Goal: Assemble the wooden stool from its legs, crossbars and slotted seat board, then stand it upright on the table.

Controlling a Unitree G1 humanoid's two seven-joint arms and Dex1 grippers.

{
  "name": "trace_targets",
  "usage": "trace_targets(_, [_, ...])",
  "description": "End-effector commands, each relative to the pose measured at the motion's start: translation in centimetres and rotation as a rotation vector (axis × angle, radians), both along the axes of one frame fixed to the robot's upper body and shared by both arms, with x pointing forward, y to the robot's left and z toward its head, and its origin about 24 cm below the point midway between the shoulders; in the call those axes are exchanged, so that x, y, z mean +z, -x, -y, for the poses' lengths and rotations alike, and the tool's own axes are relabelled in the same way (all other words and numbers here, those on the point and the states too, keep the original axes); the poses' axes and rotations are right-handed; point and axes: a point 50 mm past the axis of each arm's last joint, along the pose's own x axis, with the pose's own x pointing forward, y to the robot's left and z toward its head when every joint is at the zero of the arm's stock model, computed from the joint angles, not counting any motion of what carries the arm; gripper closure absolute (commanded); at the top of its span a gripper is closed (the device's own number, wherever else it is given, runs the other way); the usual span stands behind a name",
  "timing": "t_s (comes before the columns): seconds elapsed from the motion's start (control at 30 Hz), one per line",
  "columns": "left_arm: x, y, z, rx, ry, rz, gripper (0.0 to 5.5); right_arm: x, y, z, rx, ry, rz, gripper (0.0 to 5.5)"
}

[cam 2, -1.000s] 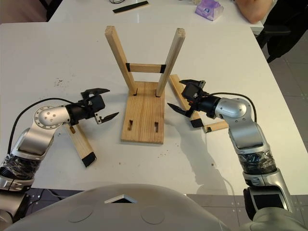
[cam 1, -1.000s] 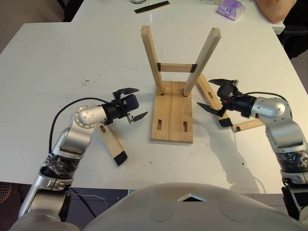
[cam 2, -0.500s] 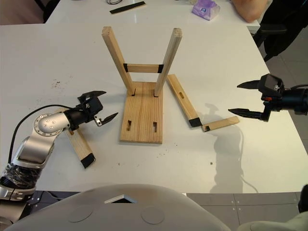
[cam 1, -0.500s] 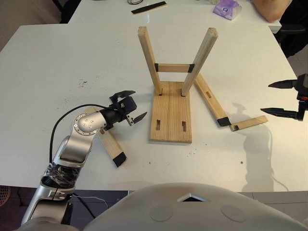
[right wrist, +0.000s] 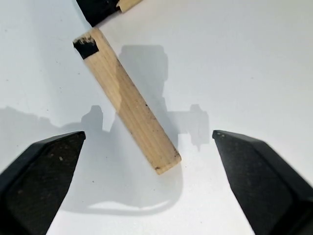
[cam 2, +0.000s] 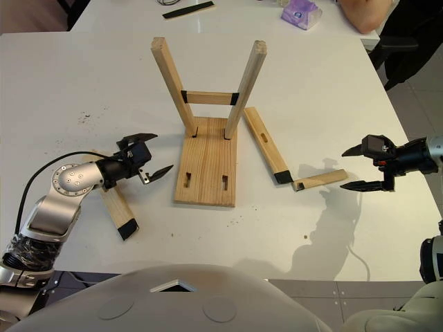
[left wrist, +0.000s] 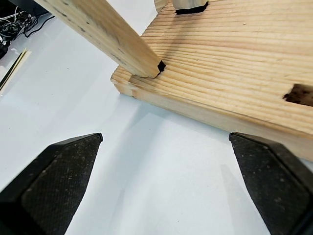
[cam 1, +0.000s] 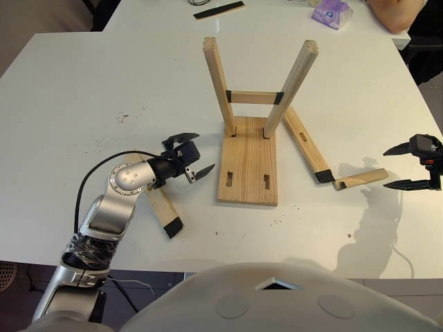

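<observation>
The slotted seat board [cam 1: 248, 169] lies flat mid-table. Two legs [cam 1: 218, 83] stand tilted in its far slots, joined by a crossbar [cam 1: 252, 97]. A loose slotted leg [cam 1: 304, 144] lies right of the board, and a short crossbar [cam 1: 360, 178] lies at its near end. Another leg [cam 1: 160, 207] lies under my left forearm. My left gripper [cam 1: 192, 157] is open just left of the board [left wrist: 234, 73], holding nothing. My right gripper [cam 1: 408, 166] is open just right of the short crossbar [right wrist: 128, 103], above the table, its fingers to either side of it.
A black strip [cam 1: 218, 10] and a purple packet [cam 1: 330, 12] lie on the table behind. Dark crumbs [cam 1: 123, 117] dot the left part of the table. The table's right edge [cam 1: 422, 104] runs close to my right gripper.
My right gripper has left the loose leg beside the board, swung out to the right, and now hangs by the short crossbar. My left gripper has edged slightly toward the board.
</observation>
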Motion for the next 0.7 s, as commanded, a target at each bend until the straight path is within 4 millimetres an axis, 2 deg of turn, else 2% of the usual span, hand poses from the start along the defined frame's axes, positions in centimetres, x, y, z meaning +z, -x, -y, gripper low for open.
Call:
trace_targets(0.03, [0.1, -0.2, 0.2, -0.016, -0.006, 0.000, 0.70, -2.0, 0.2, -0.7, 0.082, 0.056, -0.001, 0.69])
trace_targets(0.13, [0.0, -0.4, 0.2, -0.023, -0.011, 0.000, 0.70, -2.9, 0.4, -0.8, 0.114, 0.088, 0.004, 0.69])
trace_targets(0.4, [-0.2, -0.5, 0.7, -0.032, -0.012, 0.009, 0.70, -3.6, 1.1, -0.1, 0.136, 0.141, 0.003, 1.85])
trace_targets(0.7, [-0.1, -0.8, 0.7, -0.008, -0.001, 0.026, 0.70, -3.4, 1.2, -0.4, 0.144, 0.103, 0.028, 3.12])
